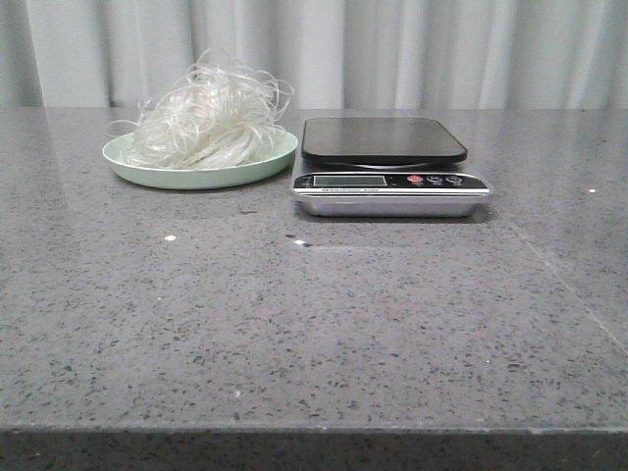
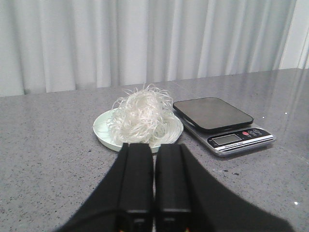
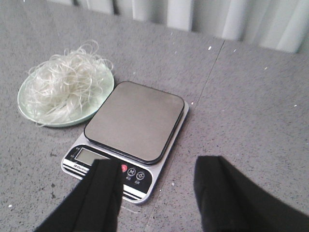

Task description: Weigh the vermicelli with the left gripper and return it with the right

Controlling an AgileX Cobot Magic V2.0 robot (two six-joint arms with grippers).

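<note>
The vermicelli (image 1: pixel 208 120), a fluffy tangle of thin whitish strands, lies heaped on a pale green plate (image 1: pixel 126 163) at the back left of the table. A kitchen scale (image 1: pixel 392 165) with a dark pan and a blank display stands right of the plate. Its pan is bare. Neither arm shows in the front view. In the left wrist view my left gripper (image 2: pixel 154 147) is shut and empty, short of the plate (image 2: pixel 100 130) and vermicelli (image 2: pixel 144 116). In the right wrist view my right gripper (image 3: pixel 159 166) is open and empty above the scale's front edge (image 3: pixel 130 176).
The grey speckled table (image 1: pixel 314 324) runs to its front edge. A pale curtain (image 1: pixel 392 49) hangs behind the table. A thin seam (image 1: pixel 569 285) crosses the tabletop at the right.
</note>
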